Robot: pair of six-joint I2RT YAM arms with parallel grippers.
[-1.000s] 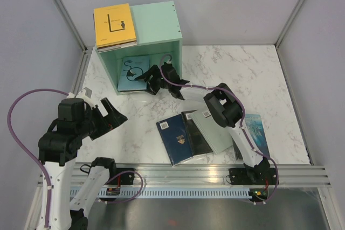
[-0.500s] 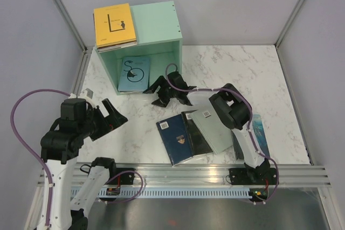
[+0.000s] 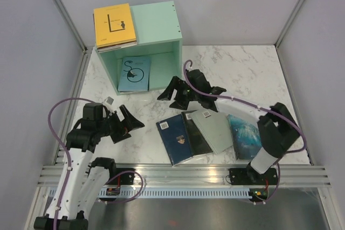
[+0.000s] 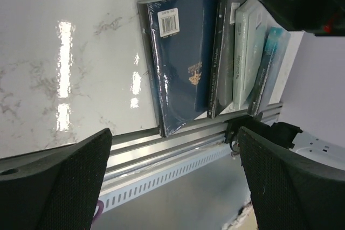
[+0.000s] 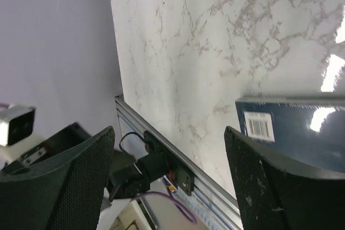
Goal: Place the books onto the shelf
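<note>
- Shelf (image 3: 159,22), a mint-green box, stands at the far left of the marble table (image 3: 259,74), with its open side facing my arms.
- Four books lie side by side near the table's near edge. From left to right they are the dark blue book (image 3: 175,138), black book (image 3: 197,133), pale mint-green book (image 3: 215,130) and teal book (image 3: 245,137).
- I see the yellow-orange book (image 3: 114,25) flat on the shelf's top, at its left side.
- A light blue book (image 3: 135,72) with a black drawing sits inside the shelf's opening.
- My left gripper (image 3: 129,129) has its jaws spread wide and empty, left of the dark blue book.
- My right gripper (image 3: 168,99) is also spread and empty, over bare marble between shelf and row.
</note>
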